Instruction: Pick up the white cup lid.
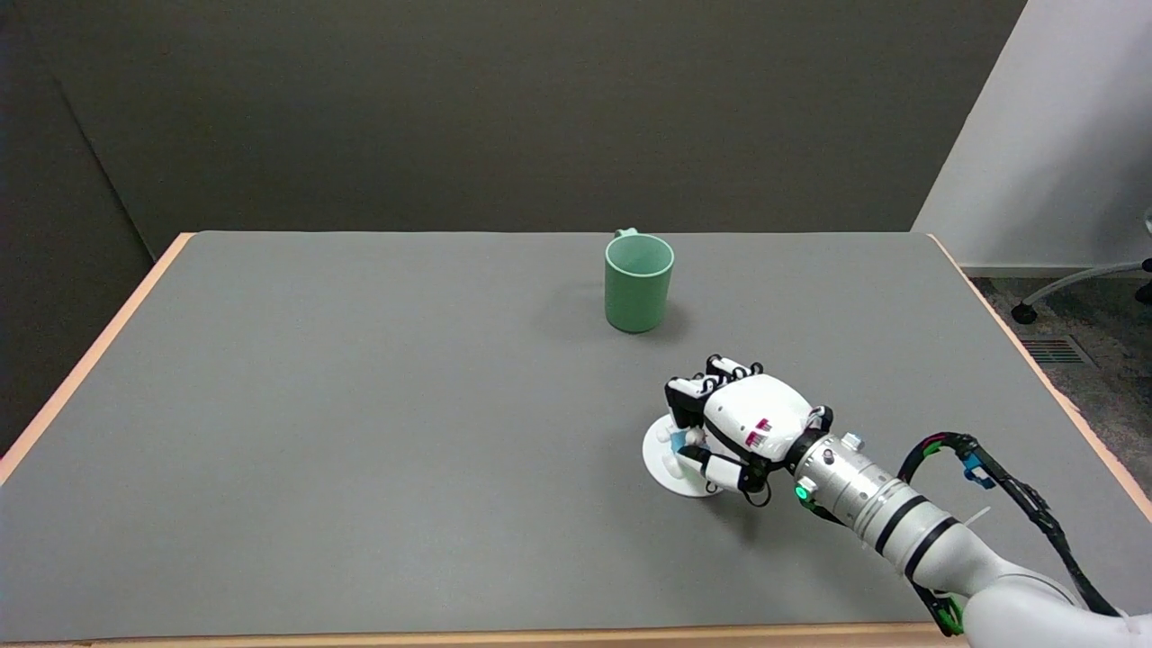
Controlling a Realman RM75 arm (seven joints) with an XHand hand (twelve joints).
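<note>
Head view of a grey table point(360, 432) with a pale wooden edge, seen from above its near side. The right arm point(909, 522), white with black bands and a green light near the wrist, reaches in from the lower right; a black cable point(1026, 504) loops beside it. The right hand point(733, 423) lies low over the white cup lid point(661, 463), back of the hand facing up, with the dark fingers point(688, 396) curled down over the lid's far side and another part of the hand at the lid's near right edge. The lid is a flat white disc on the tabletop in the right half, nearer the front; only its left and front portions show, the rest being covered by the hand. The fingers are bent around the lid and appear to touch it, but whether they actually grip it cannot be told, since the contact points are hidden. The lid appears to rest on the table. A green mug point(638, 283) stands upright farther back, well apart from the lid and hand, its handle turned away toward the rear. Behind the table is a dark wall point(504, 108); at upper right, a white wall and a chair base point(1080, 283) on the floor
</note>
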